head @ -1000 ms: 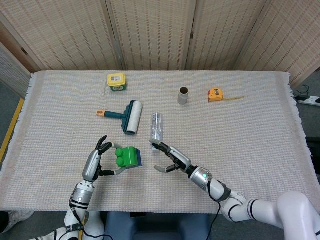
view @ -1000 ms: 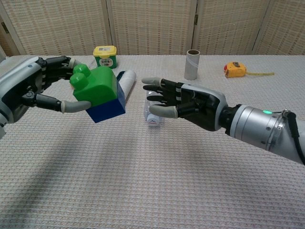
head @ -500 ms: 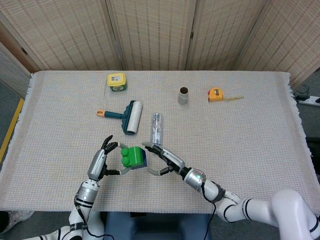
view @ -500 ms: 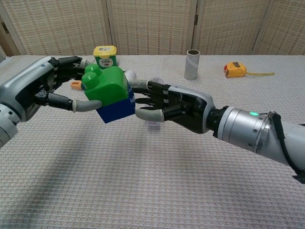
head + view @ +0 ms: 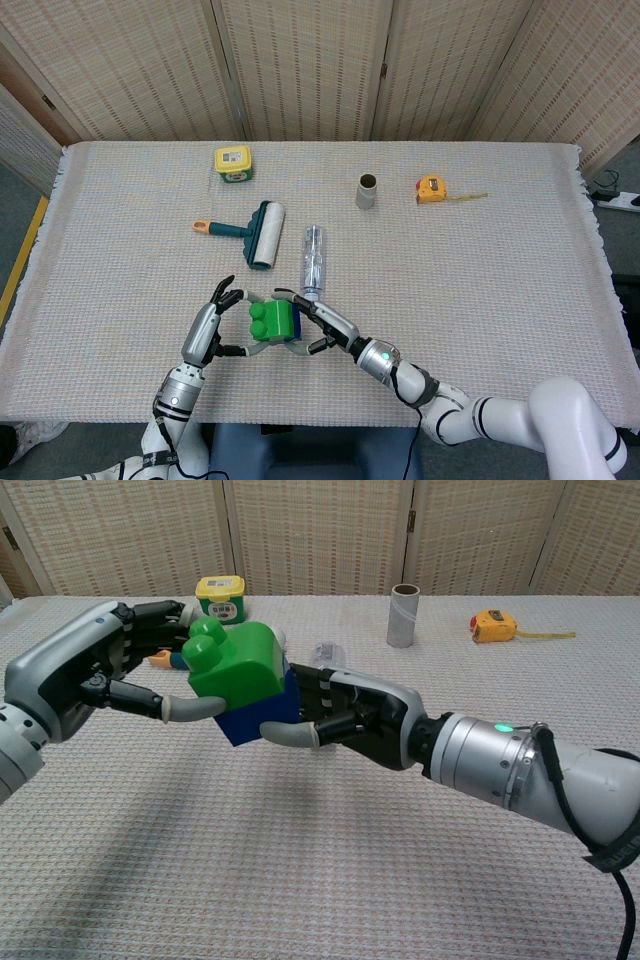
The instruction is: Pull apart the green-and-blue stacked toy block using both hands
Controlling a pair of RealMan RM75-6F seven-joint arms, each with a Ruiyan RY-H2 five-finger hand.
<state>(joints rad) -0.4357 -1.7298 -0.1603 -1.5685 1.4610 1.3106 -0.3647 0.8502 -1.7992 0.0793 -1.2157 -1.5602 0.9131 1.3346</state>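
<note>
Held above the counter (image 5: 480, 300), just in front of the lint roller (image 5: 258, 234), the stacked toy block (image 5: 243, 680) is grasped by both hands: left hand (image 5: 95, 675) fingers on green, right hand (image 5: 345, 715) fingers on blue. A pull off the stud axis could jam it or slip it loose.

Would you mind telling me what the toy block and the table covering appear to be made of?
Toy block: likely moulded plastic; its green top is smooth with soft glossy highlights, its blue base similar. Table covering: looks like woven fabric, matte, with a visible ribbed weave.
</note>
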